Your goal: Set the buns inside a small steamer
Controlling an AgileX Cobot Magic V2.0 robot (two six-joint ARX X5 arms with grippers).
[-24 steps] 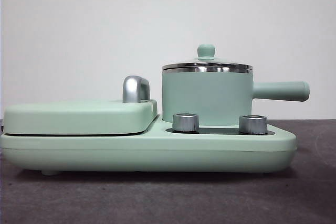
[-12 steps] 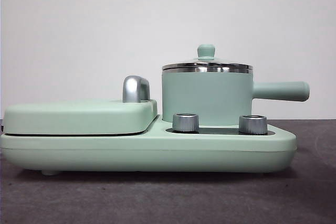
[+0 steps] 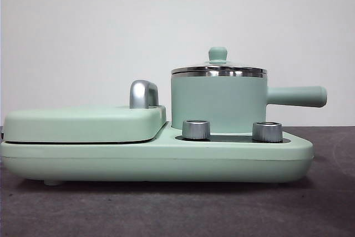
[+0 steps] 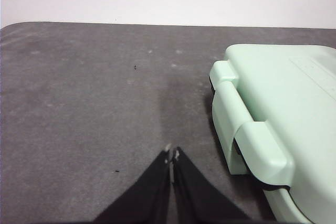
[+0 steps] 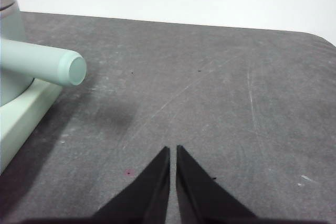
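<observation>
The small steamer (image 3: 218,101), a mint-green pot with a steel rim, stands on the right half of a green cooker base, its glass lid with green knob (image 3: 217,54) on. Its long handle (image 3: 297,96) points right and also shows in the right wrist view (image 5: 42,62). The buns are out of view. My left gripper (image 4: 171,155) is shut and empty, low over the grey table beside the flat griddle (image 4: 283,114). My right gripper (image 5: 172,150) is shut and empty over bare table to the side of the handle's tip.
The green cooker base (image 3: 155,159) holds a flat lidded griddle (image 3: 83,123) with a silver latch (image 3: 143,94) on its left half, and two silver dials (image 3: 196,129) in front of the pot. White wall with sockets behind.
</observation>
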